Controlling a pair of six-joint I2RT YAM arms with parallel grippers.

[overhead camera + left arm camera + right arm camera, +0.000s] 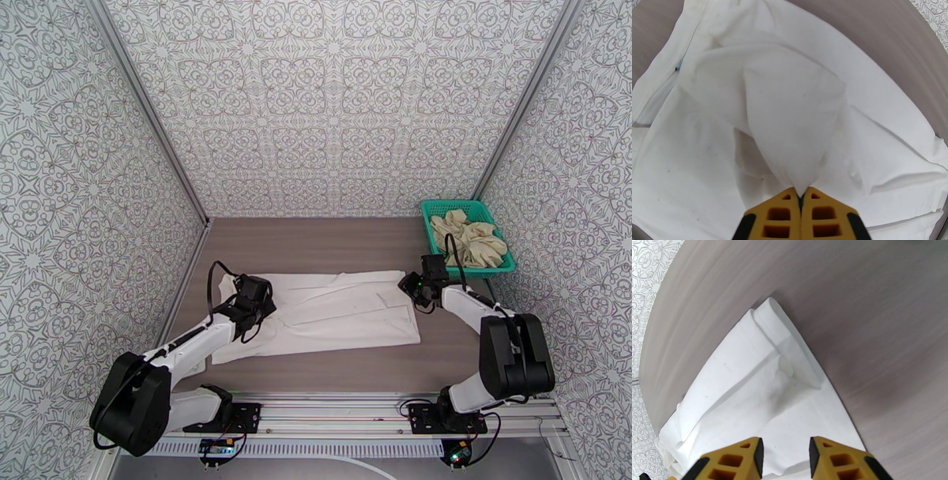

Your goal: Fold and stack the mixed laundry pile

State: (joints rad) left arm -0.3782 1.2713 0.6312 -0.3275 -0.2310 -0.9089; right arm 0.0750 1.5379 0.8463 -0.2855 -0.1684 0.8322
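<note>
Left gripper (801,196): we find its jaws closed tight on a raised fold of the white T-shirt (790,118), which lies spread on the table (316,237). Right gripper (786,455): jaws partly open, empty, above a shirt corner. We note the beige garment (468,237) bunched in the teal basket (450,205).

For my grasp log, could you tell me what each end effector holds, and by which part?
Left end effector pinches a raised fold of the white T-shirt; right end effector is open, holding nothing.

Lab test booth, patterned wall panels (332,103)
</note>
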